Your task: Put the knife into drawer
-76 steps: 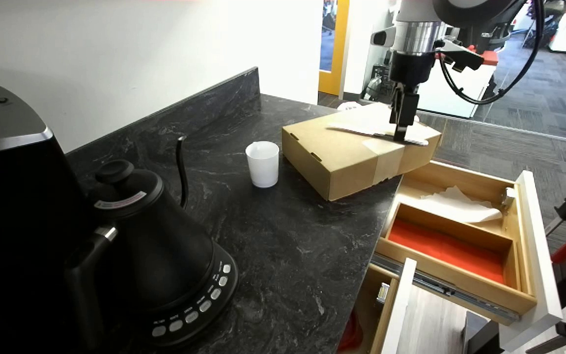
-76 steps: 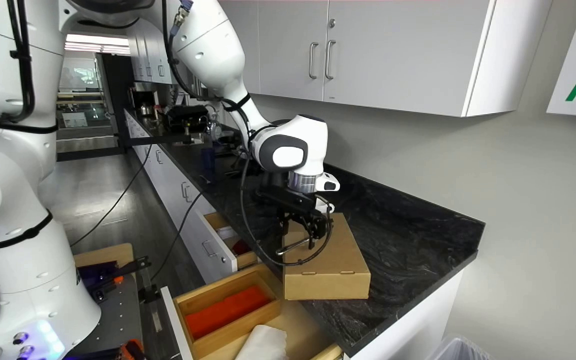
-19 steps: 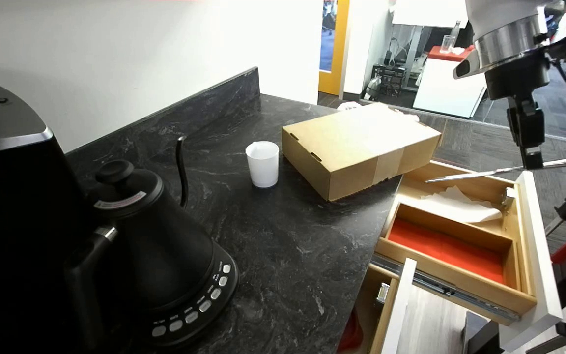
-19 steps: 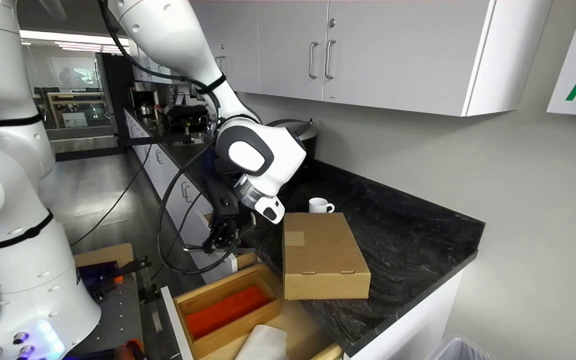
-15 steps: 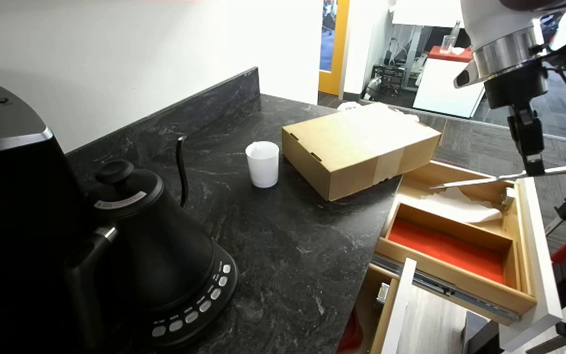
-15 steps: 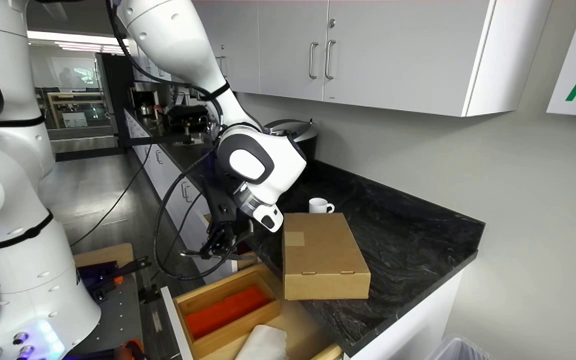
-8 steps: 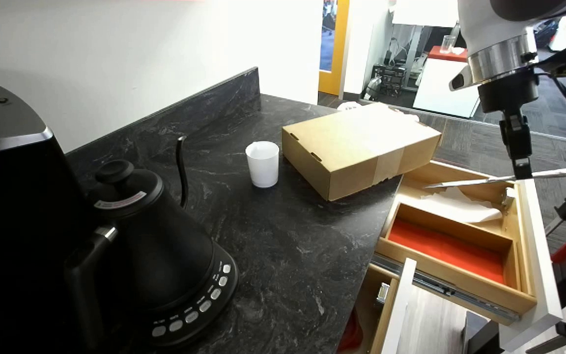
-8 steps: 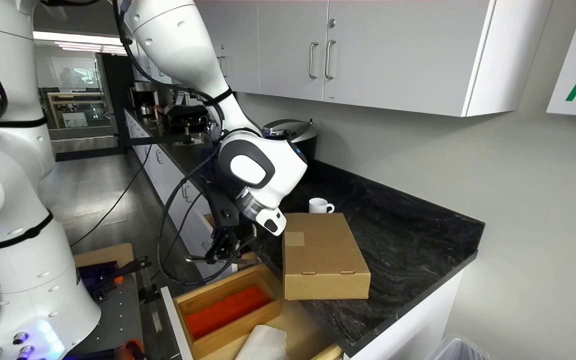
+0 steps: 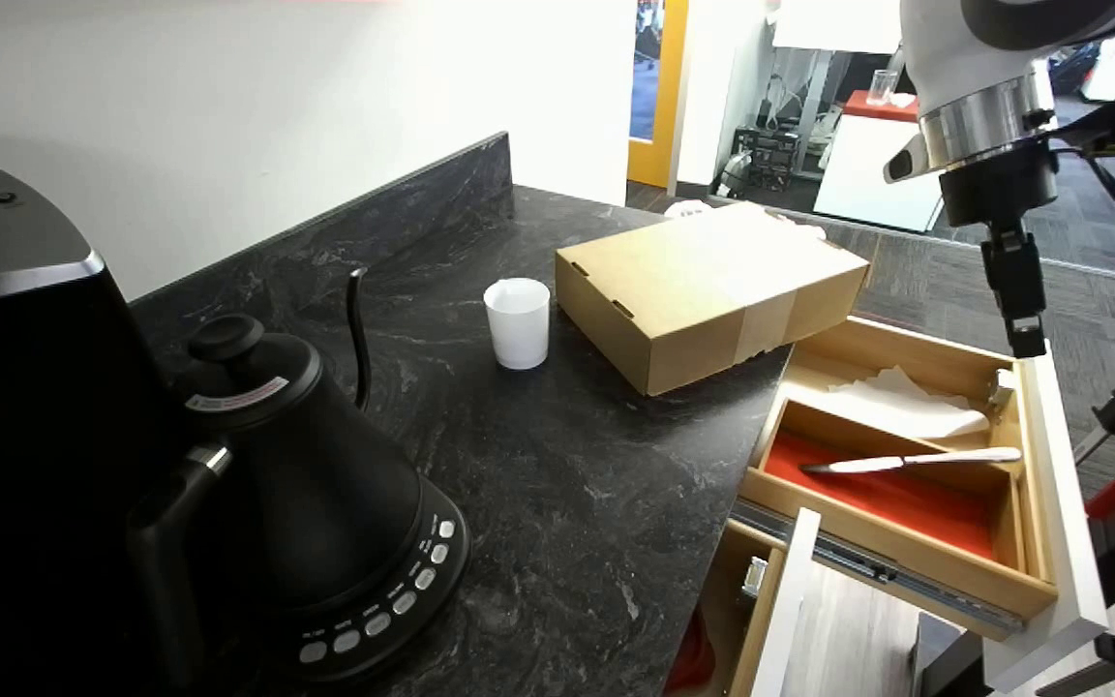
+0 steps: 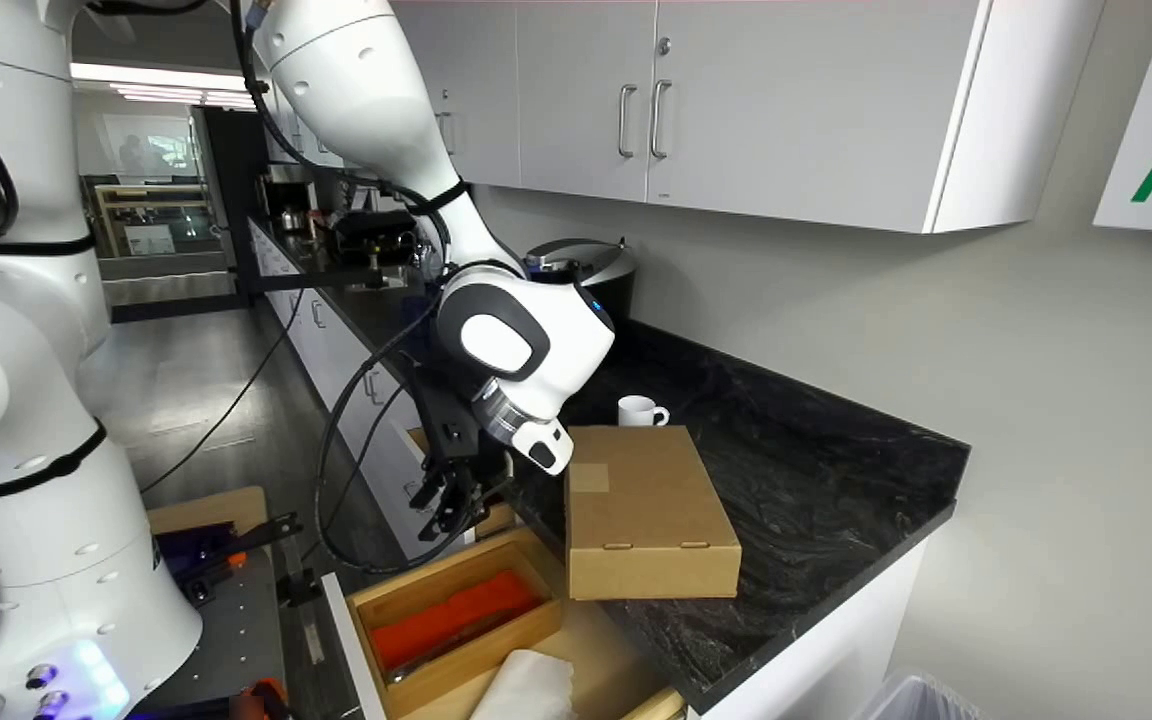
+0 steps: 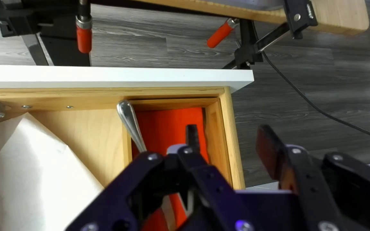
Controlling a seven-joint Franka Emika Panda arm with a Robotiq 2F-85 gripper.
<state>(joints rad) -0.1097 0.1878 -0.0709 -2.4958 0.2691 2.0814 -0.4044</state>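
Since the earlier frame, the knife (image 9: 925,459) has moved down, out of my jaws and into the red-floored compartment (image 9: 891,499) of the drawer (image 9: 906,545). My jaws have moved from over the cardboard box to above the drawer.

Jaws: released. In the wrist view they stand spread apart.

Knife: in an exterior view, the blade (image 9: 862,466) points to 9 o'clock and the handle (image 9: 969,456) to 3 o'clock, its end at my jaws' 6 o'clock. In the wrist view, the handle end sits at the compartment's 11 o'clock corner; I cannot tell whether it makes contact there.

Adjoining section (image 11: 88,138): a white sheet (image 11: 34,179) lies toward 9 o'clock in the wrist view.

Worktop (image 9: 596,484): in an exterior view, the cardboard box (image 9: 703,281) stands toward 11 o'clock of the drawer, a white cup (image 9: 519,324) at the box's 9 o'clock, and a black kettle (image 9: 316,484) at the cup's 8 o'clock.
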